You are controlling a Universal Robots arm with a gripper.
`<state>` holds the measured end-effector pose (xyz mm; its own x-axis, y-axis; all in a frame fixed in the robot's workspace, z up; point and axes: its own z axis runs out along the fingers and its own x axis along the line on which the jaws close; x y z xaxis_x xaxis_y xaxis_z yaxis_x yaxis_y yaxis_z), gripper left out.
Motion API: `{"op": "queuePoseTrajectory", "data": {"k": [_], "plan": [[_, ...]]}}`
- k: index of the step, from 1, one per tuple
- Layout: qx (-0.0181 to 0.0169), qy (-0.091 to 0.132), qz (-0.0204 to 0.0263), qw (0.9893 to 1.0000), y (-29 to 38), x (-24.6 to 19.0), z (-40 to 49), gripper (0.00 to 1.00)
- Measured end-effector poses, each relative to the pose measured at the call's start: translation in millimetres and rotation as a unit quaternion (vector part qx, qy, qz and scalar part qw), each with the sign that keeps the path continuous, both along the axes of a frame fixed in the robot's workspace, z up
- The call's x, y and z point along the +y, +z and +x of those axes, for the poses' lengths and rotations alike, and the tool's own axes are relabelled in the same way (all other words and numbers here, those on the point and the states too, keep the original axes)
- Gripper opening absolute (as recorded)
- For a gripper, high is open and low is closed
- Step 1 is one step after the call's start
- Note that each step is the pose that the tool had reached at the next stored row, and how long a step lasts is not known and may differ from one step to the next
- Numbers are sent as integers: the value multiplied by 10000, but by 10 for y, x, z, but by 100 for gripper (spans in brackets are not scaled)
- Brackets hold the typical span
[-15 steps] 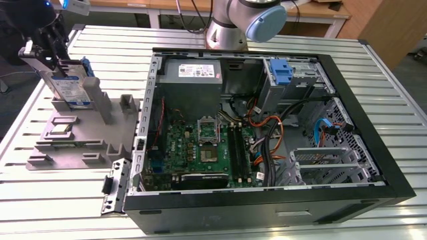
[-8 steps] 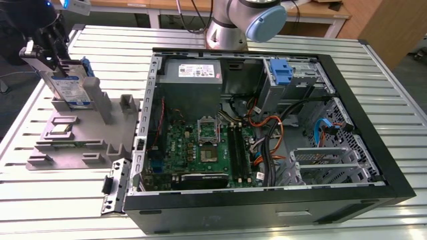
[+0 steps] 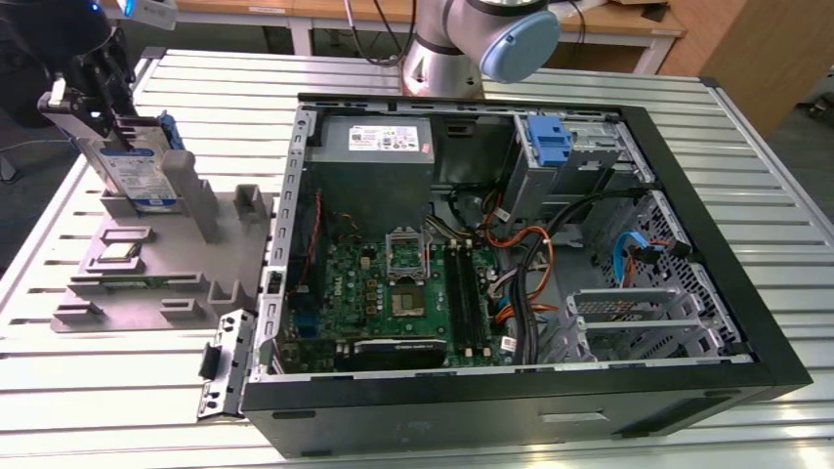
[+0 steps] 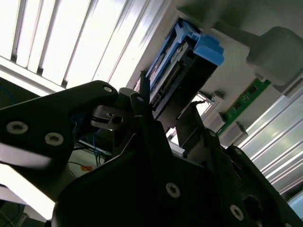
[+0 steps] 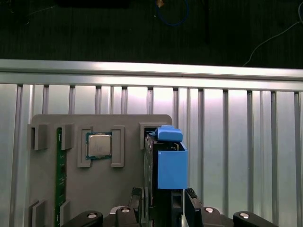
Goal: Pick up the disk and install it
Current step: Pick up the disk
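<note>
The disk (image 3: 139, 168) stands on edge in a slot of the grey holder (image 3: 144, 283) at the exterior view's left, its label and blue side rails showing. My gripper (image 3: 94, 119) is down over the disk's upper end. In the first wrist view the disk (image 5: 169, 166) is seen edge-on with its blue rail, and my gripper (image 5: 163, 197) has one finger against each flat side, not yet shut on it. The second wrist view shows the disk (image 4: 182, 71) with its blue tab, one of my fingers (image 4: 142, 92) lying along its edge.
An open computer case (image 3: 729, 322) lies at the exterior view's right, with motherboard (image 3: 397, 293), grey power supply (image 3: 375, 140), cables and a blue bracket (image 3: 552, 142) in a drive bay. The holder also carries a processor chip (image 5: 99, 144) and a memory stick (image 5: 59, 175). The arm's base (image 3: 450, 49) stands behind the case.
</note>
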<state>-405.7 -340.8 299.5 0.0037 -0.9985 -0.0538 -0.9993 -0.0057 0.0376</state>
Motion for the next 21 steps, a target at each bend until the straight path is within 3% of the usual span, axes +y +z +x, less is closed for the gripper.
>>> {"op": "queuePoseTrajectory", "data": {"k": [12, 14, 15, 21], "plan": [[0, 0, 0, 10000, 11, 0, 0, 48], [0, 0, 0, 10000, 11, 0, 0, 47], [0, 0, 0, 10000, 12, 0, 0, 40], [0, 0, 0, 10000, 17, 0, 0, 40]]}}
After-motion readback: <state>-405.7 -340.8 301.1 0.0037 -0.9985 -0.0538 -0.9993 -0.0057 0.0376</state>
